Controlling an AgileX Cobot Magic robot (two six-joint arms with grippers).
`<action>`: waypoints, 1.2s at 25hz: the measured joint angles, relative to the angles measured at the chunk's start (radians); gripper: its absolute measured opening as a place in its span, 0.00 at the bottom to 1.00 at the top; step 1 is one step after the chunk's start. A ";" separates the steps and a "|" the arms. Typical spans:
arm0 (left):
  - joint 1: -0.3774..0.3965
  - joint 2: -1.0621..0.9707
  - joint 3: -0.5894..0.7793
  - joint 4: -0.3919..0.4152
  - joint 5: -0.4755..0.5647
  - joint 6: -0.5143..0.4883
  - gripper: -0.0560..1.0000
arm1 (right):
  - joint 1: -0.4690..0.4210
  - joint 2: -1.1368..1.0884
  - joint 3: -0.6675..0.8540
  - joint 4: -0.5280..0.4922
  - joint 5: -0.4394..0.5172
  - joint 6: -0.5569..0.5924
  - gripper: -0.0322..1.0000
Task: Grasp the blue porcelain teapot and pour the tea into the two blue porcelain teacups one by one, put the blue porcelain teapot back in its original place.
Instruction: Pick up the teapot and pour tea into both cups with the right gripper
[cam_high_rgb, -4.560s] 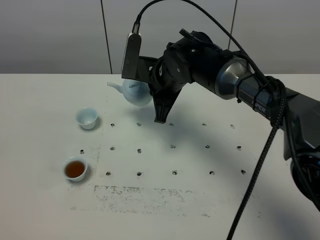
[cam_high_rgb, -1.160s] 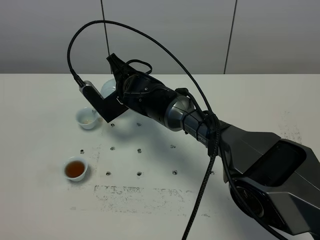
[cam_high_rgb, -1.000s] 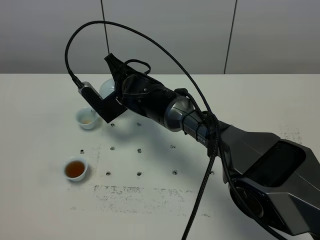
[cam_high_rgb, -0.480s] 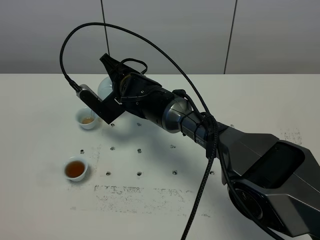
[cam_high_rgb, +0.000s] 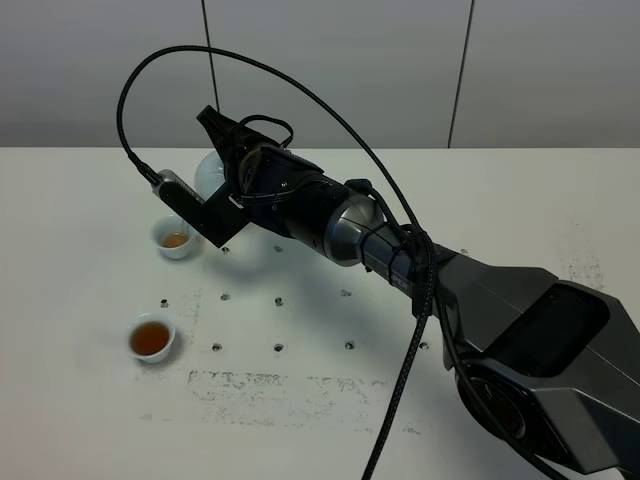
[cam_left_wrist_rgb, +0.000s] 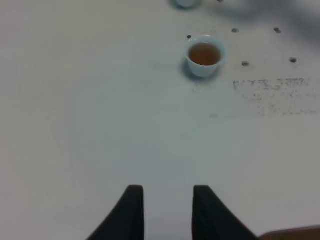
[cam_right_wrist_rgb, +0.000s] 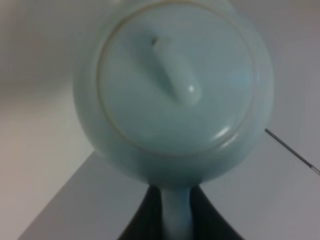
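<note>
My right gripper (cam_high_rgb: 228, 170) reaches across to the far left and is shut on the loop handle of the blue porcelain teapot (cam_high_rgb: 207, 174). The teapot is held tilted above the far teacup (cam_high_rgb: 175, 240), which holds a little tea. In the right wrist view the teapot's lid and knob (cam_right_wrist_rgb: 172, 75) fill the picture, and the handle (cam_right_wrist_rgb: 175, 215) sits between the dark fingers. The near teacup (cam_high_rgb: 152, 339) is full of brown tea; it also shows in the left wrist view (cam_left_wrist_rgb: 204, 56). My left gripper (cam_left_wrist_rgb: 167, 212) is open and empty above bare table.
The white table (cam_high_rgb: 420, 330) has a grid of small holes and a scuffed patch (cam_high_rgb: 290, 388) near the front. The right arm's black cable (cam_high_rgb: 300, 90) arcs high over the table. A grey panelled wall stands behind.
The right arm has swung left with the teapot and tilted it over the far teacup. That cup was empty before and now holds a little tea. The near cup is unchanged.
</note>
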 joint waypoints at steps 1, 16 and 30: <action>0.000 0.000 0.000 0.000 0.000 0.000 0.34 | 0.001 0.000 0.000 0.000 -0.001 0.000 0.10; 0.000 0.000 0.000 0.000 0.000 0.000 0.34 | 0.006 0.000 0.000 -0.042 -0.042 -0.001 0.10; 0.000 0.000 0.000 0.000 0.000 0.000 0.34 | 0.006 0.000 0.000 -0.055 -0.037 -0.025 0.10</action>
